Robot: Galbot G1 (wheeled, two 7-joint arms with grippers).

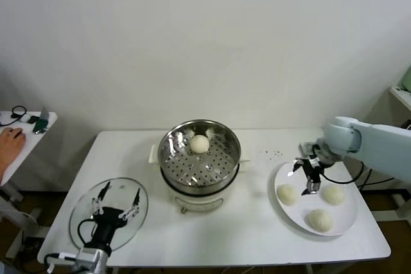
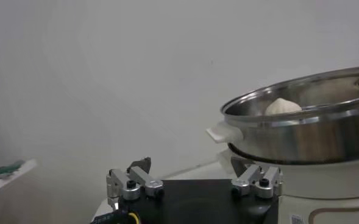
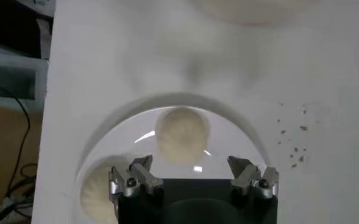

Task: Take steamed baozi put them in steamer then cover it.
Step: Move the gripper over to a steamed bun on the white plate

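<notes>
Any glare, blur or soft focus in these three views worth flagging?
Head view: even light, only glints on the round shiny steel steamer basket. Left wrist view: bright streaks along that basket's rim; the domed cream-white bun inside stays readable. Right wrist view: the far tabletop is soft, small glints on the flat white plate beside a sharp round bun.

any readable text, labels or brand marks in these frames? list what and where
None can be read. The steamer has a small label on its cream base, seen low in the left wrist view, too small and blurred to read. The baozi, plate and cover carry no text.
</notes>
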